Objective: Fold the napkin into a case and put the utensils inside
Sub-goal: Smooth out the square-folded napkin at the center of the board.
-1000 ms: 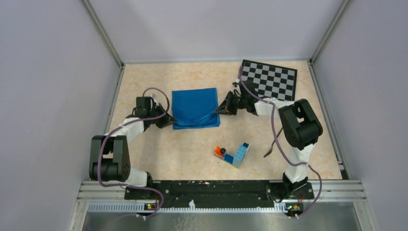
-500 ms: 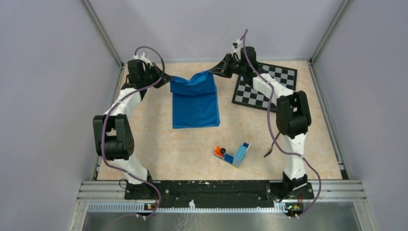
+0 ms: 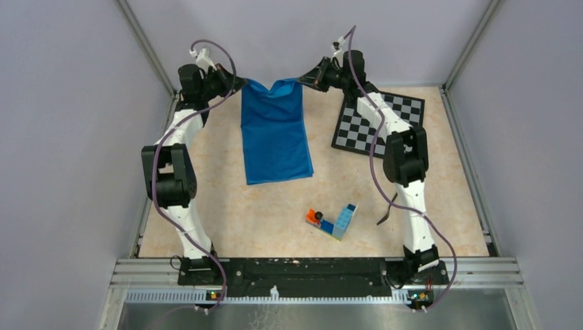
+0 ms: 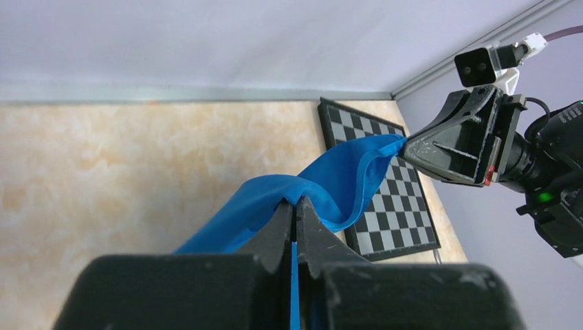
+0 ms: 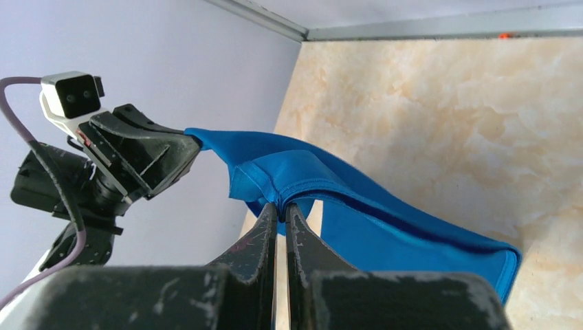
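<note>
No text to read.
I find no lettering, labels or numbers on the napkin (image 3: 275,134) or chessboard (image 3: 402,113).

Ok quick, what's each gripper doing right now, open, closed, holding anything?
Left gripper: closed on one raised corner of the napkin.
Right gripper: closed on the other raised corner of the napkin.

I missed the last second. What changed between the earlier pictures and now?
The left gripper and right gripper, each shut on a corner of the napkin, carried that edge up and toward the far wall, stretching it out. Its near edge, the chessboard and toy bricks stayed put.
</note>
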### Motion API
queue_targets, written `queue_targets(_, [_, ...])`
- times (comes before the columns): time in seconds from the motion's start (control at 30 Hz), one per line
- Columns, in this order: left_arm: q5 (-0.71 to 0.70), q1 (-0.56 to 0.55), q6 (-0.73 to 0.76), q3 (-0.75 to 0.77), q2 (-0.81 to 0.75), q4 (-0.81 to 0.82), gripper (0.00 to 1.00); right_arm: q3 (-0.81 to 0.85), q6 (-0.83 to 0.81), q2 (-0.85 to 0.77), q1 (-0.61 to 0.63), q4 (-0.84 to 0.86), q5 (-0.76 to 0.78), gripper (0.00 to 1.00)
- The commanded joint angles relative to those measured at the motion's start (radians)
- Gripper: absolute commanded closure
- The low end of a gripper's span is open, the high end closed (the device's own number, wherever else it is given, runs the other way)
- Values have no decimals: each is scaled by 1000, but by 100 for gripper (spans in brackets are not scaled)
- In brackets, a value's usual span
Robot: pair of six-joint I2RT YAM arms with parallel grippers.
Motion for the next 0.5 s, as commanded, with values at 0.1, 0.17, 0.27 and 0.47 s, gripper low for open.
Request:
queue_targets(0.1, [71, 13, 38, 94, 58, 111, 100, 95, 39, 50, -16, 78, -37, 100])
queue_targets(0.17, [68, 13, 33, 59, 40, 106, 100, 71, 43, 38, -14, 82, -45, 100])
queue_targets(0.27, [62, 15, 28, -19, -4, 78, 100, -12, 43, -8, -14, 92, -57, 100])
queue_targets(0.47, [84, 17, 16, -155, -108, -78, 100, -333, 40, -175, -8, 175, -80, 100])
